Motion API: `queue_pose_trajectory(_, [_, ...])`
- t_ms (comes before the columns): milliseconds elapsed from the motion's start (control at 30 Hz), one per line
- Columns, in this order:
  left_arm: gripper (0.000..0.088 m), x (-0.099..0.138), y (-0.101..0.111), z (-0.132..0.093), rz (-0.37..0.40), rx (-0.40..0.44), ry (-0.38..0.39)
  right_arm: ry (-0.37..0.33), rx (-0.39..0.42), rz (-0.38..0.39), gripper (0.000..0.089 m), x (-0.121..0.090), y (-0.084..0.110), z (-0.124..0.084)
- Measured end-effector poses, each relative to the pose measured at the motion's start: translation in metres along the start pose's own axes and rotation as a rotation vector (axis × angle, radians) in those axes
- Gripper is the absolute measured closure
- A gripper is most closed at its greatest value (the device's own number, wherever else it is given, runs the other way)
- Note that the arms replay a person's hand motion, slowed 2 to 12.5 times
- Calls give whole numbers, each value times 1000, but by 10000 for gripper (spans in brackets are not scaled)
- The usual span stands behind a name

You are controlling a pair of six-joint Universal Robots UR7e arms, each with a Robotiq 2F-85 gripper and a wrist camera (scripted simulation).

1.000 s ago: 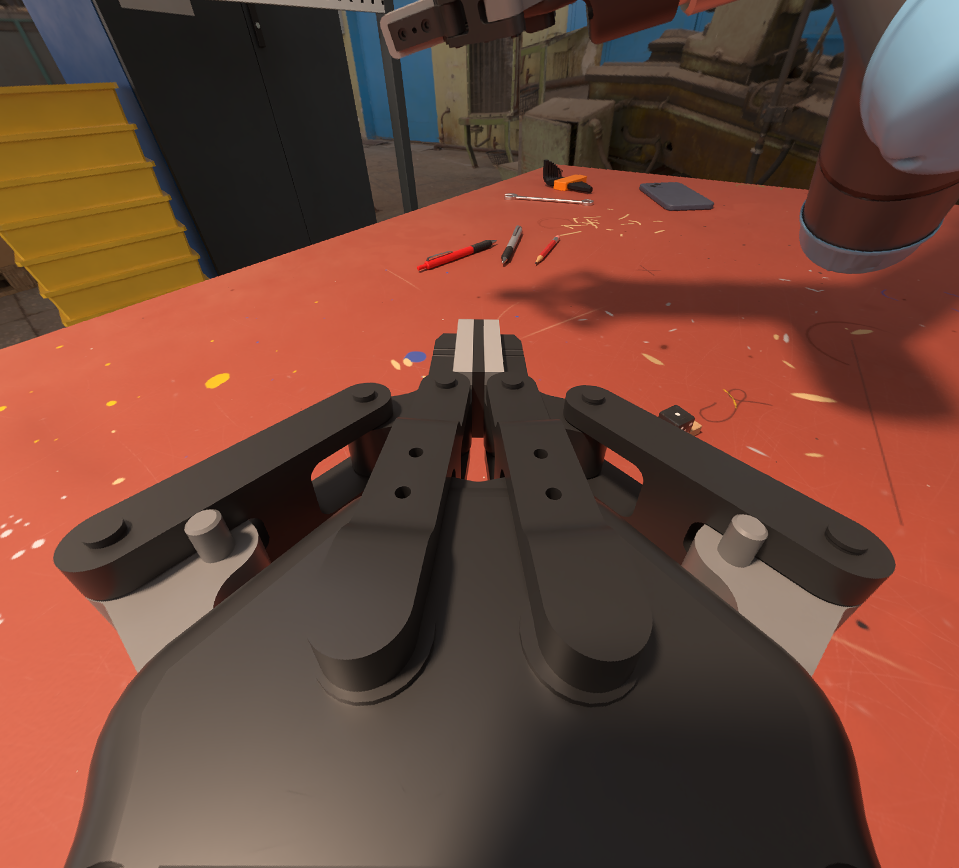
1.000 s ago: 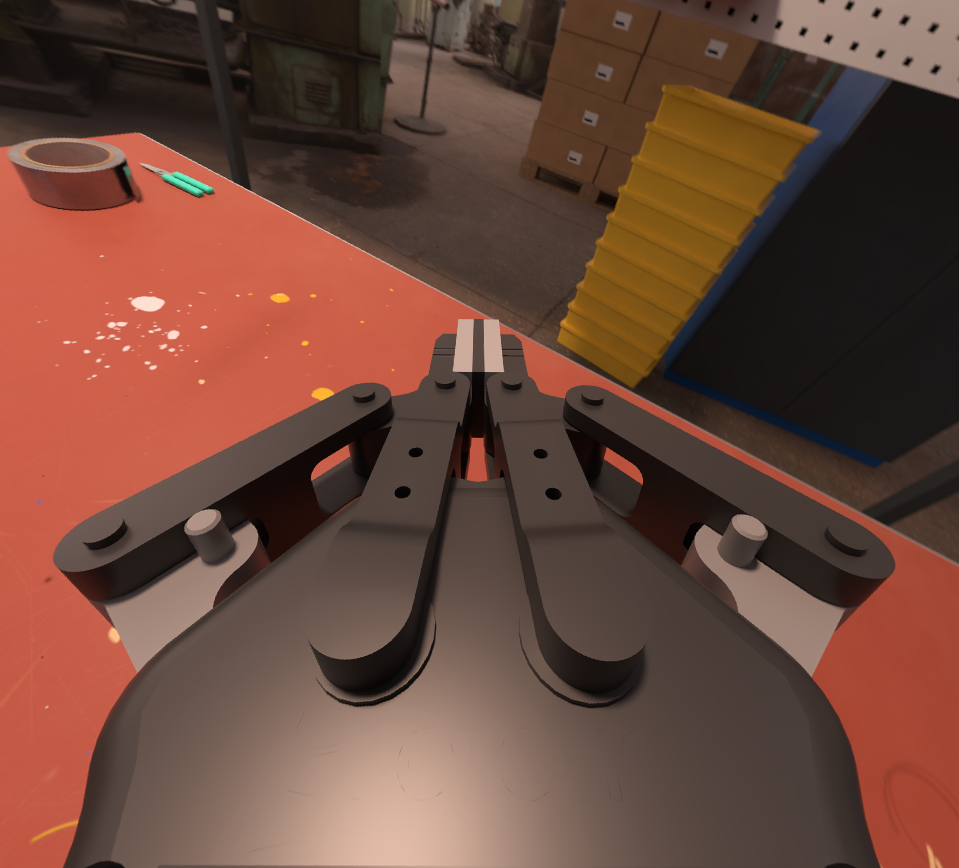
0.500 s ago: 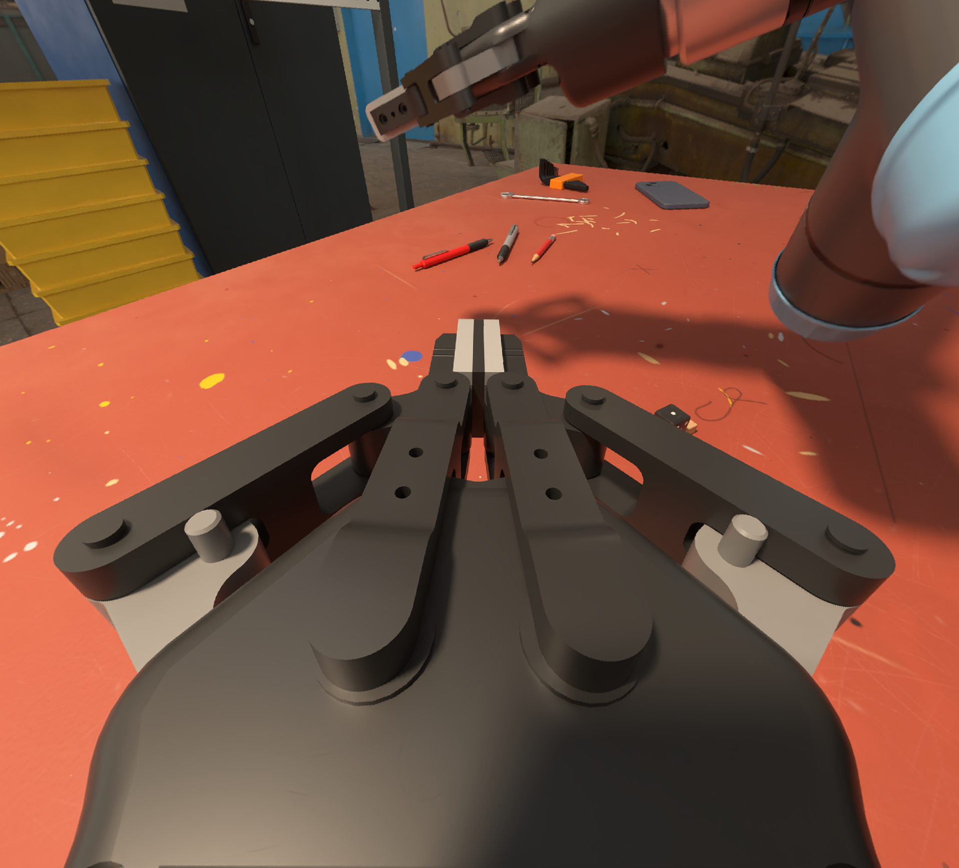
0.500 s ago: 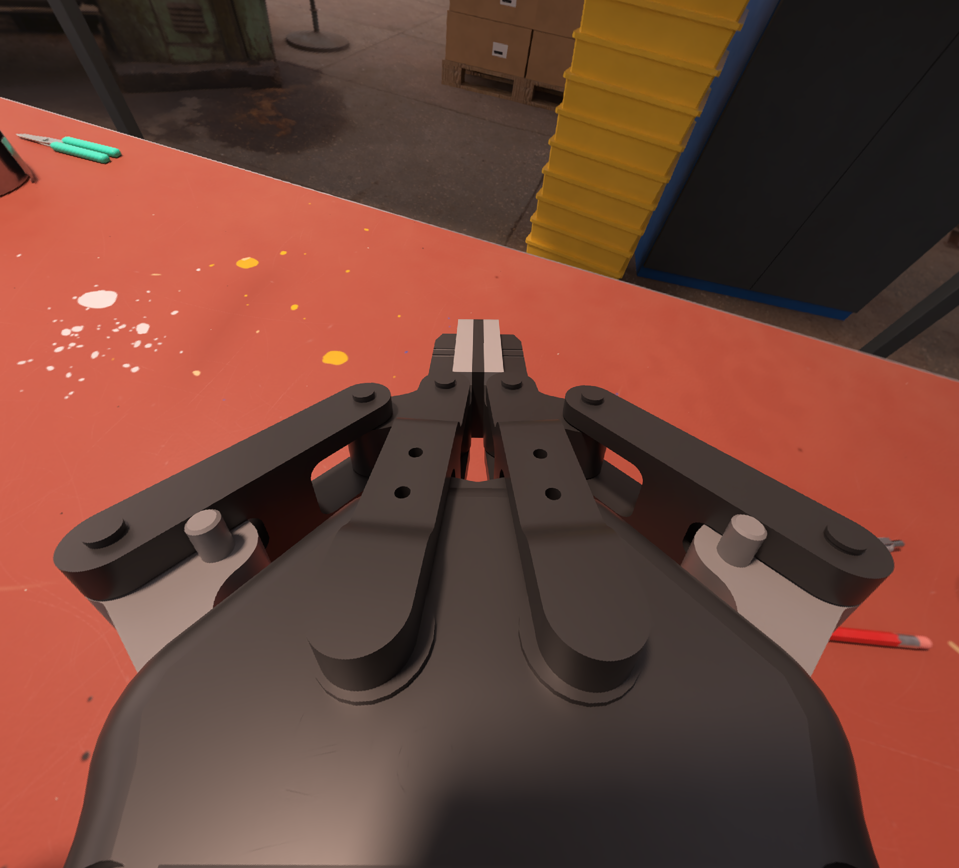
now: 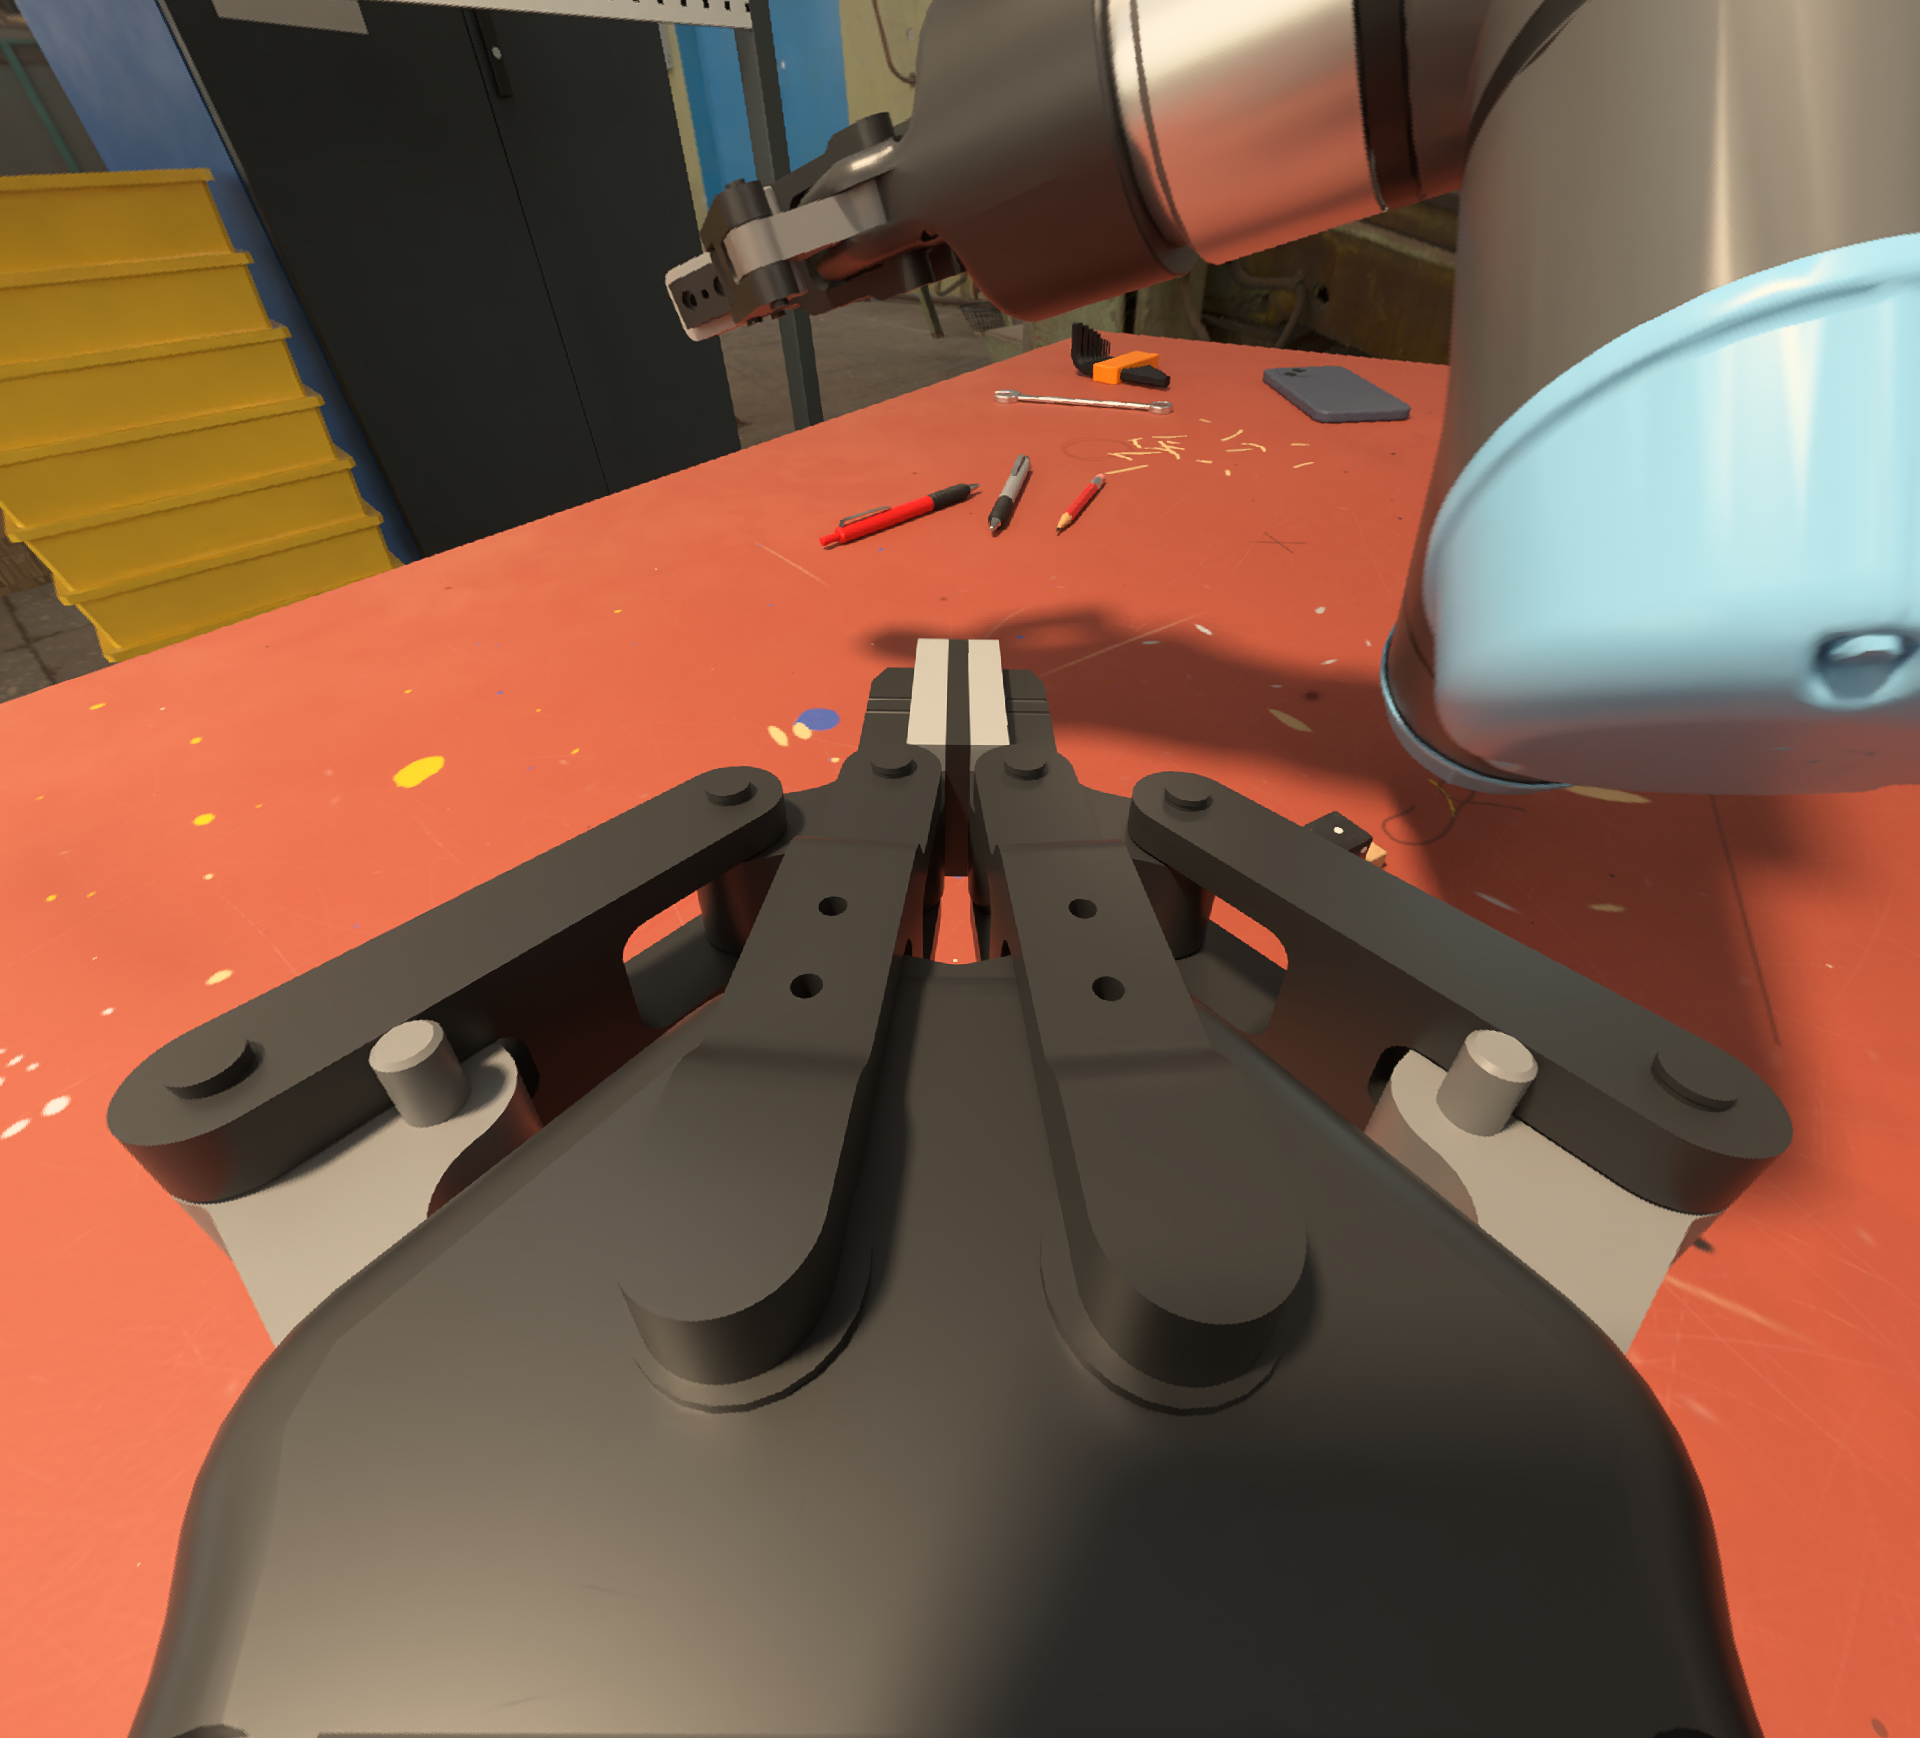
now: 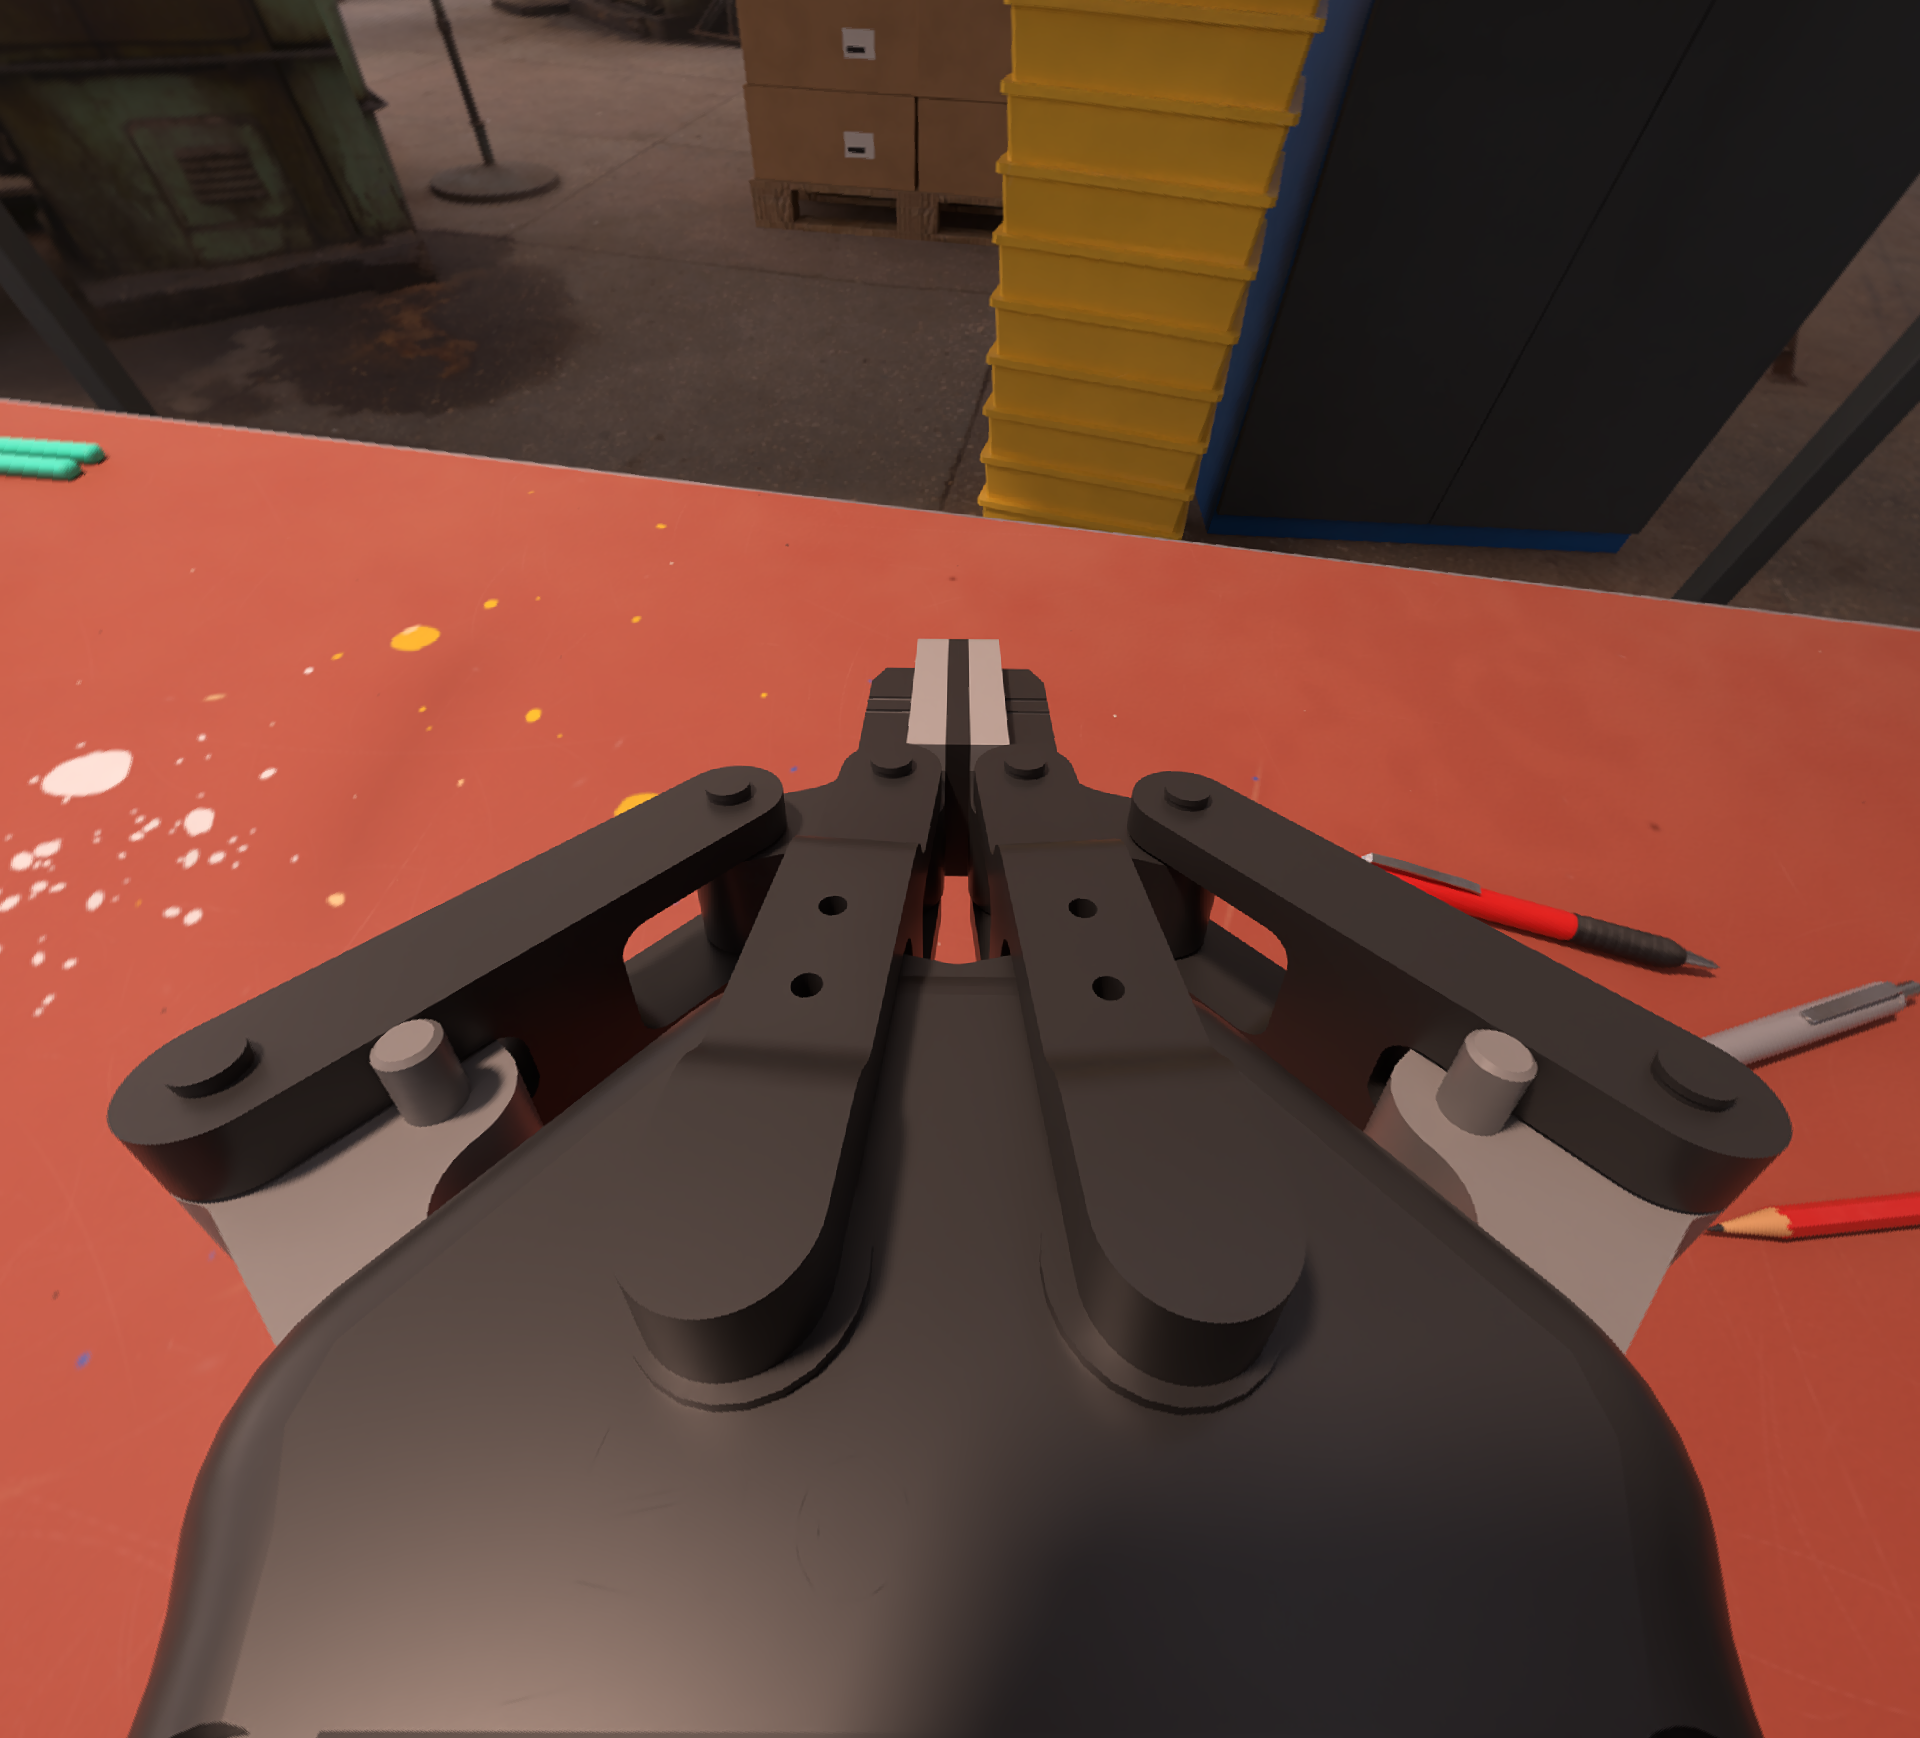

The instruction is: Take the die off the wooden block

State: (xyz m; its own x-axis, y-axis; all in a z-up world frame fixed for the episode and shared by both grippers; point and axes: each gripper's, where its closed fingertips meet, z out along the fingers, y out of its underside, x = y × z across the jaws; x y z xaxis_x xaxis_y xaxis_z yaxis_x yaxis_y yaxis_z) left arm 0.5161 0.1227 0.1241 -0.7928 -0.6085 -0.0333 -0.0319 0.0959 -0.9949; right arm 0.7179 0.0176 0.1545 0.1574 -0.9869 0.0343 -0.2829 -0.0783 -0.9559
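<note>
A small black die (image 5: 1338, 828) with a white pip sits on a tan wooden block (image 5: 1371, 852), both mostly hidden behind my left gripper's right linkage. My left gripper (image 5: 958, 649) is shut and empty, low over the red table (image 5: 520, 670), with the die to its right and farther from the camera. My right gripper (image 6: 958, 649) is shut and empty above the table near its far edge. It also shows in the left wrist view (image 5: 691, 306), high at the back, far from the die. The die does not show in the right wrist view.
A red pen (image 5: 899, 512), a marker (image 5: 1008, 493) and a red pencil (image 5: 1081, 504) lie mid-table, with a wrench (image 5: 1081, 402), hex keys (image 5: 1122, 363) and a phone (image 5: 1335, 393) behind. The right arm's elbow (image 5: 1662, 493) looms at right. Yellow bins (image 6: 1132, 213) stand off the table.
The right arm has swung left and lower across the left wrist view. The right wrist view has tilted down toward the table, bringing the pens and pencil into sight. My left gripper has hardly moved.
</note>
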Motion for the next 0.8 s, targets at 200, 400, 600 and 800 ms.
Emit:
queue_pose_trajectory(200, [882, 0, 0, 0, -2, -2, 2, 33, 3, 43, 893, 2, -1, 10])
queue_pose_trajectory(400, [882, 0, 0, 0, -8, 1, 5, 53, -13, 56, 893, 2, -2, 17])
queue_pose_trajectory(600, [882, 0, 0, 0, -9, 1, 6, 65, -16, 60, 893, 3, -5, 21])
queue_pose_trajectory(800, [882, 1, 0, 0, -9, 1, 7, 79, -19, 70, 893, 7, -6, 25])
